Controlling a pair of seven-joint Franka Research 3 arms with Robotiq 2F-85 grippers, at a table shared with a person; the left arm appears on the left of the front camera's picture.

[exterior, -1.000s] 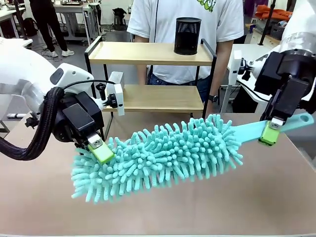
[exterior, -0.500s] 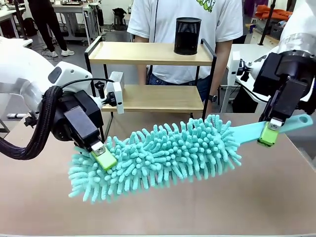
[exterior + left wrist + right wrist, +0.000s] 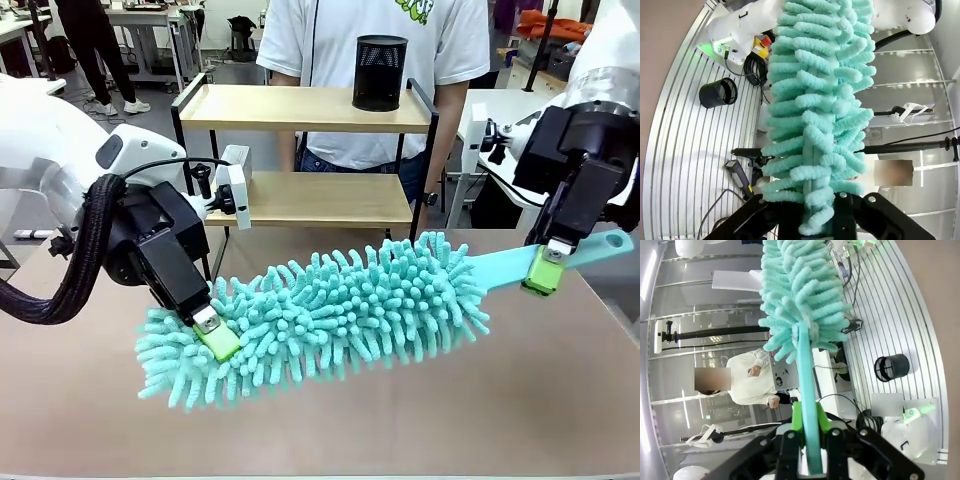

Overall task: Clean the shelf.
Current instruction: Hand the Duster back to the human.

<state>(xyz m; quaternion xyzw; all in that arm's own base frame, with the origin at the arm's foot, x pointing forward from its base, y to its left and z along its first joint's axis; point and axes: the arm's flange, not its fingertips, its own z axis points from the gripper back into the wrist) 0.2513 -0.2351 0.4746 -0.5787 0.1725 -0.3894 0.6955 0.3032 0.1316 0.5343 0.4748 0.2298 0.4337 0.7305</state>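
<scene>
A teal fluffy duster (image 3: 350,305) hangs level above the brown table (image 3: 450,420), stretched between both arms. My left gripper (image 3: 215,335) is shut on the duster's fluffy tip; in the left wrist view the strands (image 3: 815,100) run up from between my left gripper's fingers (image 3: 812,217). My right gripper (image 3: 545,265) is shut on the flat teal handle (image 3: 500,265), which passes between the green pads (image 3: 796,422) in the right wrist view. The shelf (image 3: 300,108), two wooden boards in a black frame, stands behind the duster at the table's far side.
A black mesh cup (image 3: 380,72) stands on the shelf's top board at the right. A person in a white T-shirt (image 3: 330,40) stands right behind the shelf. A small white bracket (image 3: 238,190) on my left arm shows in front of the shelf's left legs.
My left gripper has closed on the duster's fluffy end and sunk a little lower into the strands. The right gripper and the handle have stayed in place.
</scene>
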